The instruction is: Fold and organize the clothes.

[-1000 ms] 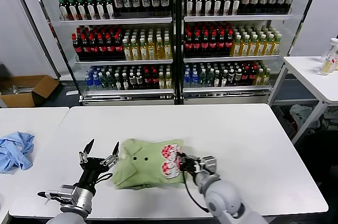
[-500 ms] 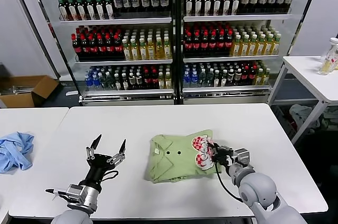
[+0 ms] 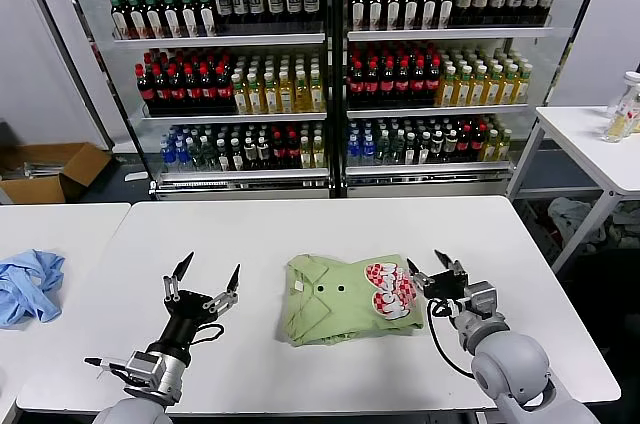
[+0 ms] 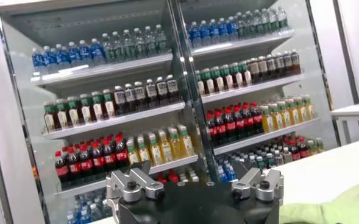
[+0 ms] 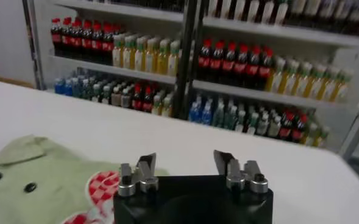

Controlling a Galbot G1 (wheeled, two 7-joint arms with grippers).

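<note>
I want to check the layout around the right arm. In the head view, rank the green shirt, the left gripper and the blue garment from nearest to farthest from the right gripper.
From the right gripper, open at the shirt's right edge:
1. Green shirt, folded, mid-table, right beside it.
2. Left gripper, open, left of the shirt.
3. Blue garment, on the far-left table.

I see bare white table (image 3: 330, 229) across the frame's middle and lower right. Folded green shirt (image 3: 335, 300) blocks centre-bottom, right gripper (image 3: 432, 270) just beside its right edge, left gripper (image 3: 203, 282) well apart at lower left. Open lane between them.
</note>
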